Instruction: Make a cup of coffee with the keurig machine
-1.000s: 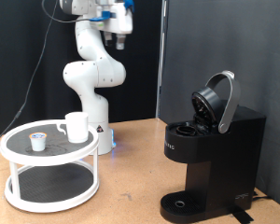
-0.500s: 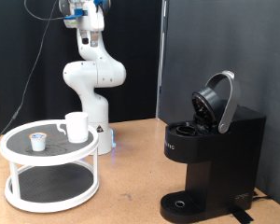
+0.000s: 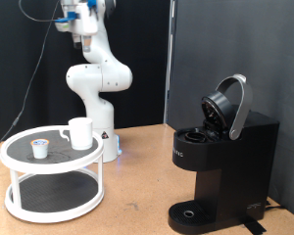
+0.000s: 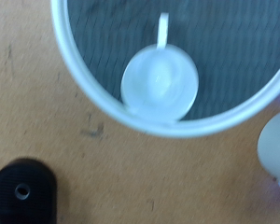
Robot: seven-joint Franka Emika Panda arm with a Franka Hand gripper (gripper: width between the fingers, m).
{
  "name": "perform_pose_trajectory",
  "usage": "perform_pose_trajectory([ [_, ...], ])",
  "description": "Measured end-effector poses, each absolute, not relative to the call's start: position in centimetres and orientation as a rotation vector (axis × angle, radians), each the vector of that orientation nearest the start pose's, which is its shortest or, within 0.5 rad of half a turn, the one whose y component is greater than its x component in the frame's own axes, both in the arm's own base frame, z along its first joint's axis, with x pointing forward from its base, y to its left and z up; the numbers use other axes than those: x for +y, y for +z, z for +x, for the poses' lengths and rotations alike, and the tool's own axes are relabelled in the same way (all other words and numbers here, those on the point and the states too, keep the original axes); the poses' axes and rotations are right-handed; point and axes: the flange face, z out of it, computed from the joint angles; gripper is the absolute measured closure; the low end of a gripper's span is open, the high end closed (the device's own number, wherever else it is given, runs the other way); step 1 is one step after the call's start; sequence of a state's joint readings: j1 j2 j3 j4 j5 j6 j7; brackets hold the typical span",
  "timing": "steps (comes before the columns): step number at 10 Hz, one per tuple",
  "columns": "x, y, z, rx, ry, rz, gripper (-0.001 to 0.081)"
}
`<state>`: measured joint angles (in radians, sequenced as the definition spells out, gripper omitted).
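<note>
The white cup (image 3: 80,132) stands upright on the top shelf of a round white two-tier rack (image 3: 20,163) at the exterior view's left. In the wrist view the cup (image 4: 159,82) shows from straight above, handle (image 4: 163,28) visible, near the rack's rim (image 4: 84,75). The black keurig machine (image 3: 220,162) stands at the exterior view's right with its lid raised; its round drip base (image 4: 23,191) also shows in the wrist view. My gripper (image 3: 84,41) hangs high at the top of the exterior view, far above the cup, and holds nothing. Its fingers do not show in the wrist view.
A small white pod with a blue top (image 3: 39,148) sits on the rack's top shelf beside the cup. The arm's white base (image 3: 100,108) stands behind the rack on the brown table (image 3: 137,196). A black curtain hangs behind.
The hand has swung towards the exterior view's left, from above the arm's right side to above the rack. The cup, pod and machine have not moved.
</note>
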<state>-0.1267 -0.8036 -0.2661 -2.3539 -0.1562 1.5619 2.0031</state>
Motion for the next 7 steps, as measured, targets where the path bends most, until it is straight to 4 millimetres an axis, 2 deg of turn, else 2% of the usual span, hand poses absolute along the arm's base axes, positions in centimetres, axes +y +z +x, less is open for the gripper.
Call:
perform_pose_trajectory([
  [4, -21.4, 57.4, 26.3, 2.871, 0.020, -1.239, 0.0071],
  [5, -22.2, 57.2, 26.3, 2.879, 0.019, -1.227, 0.0071],
  [7, -22.6, 57.2, 26.5, 2.887, 0.021, -1.222, 0.0071],
])
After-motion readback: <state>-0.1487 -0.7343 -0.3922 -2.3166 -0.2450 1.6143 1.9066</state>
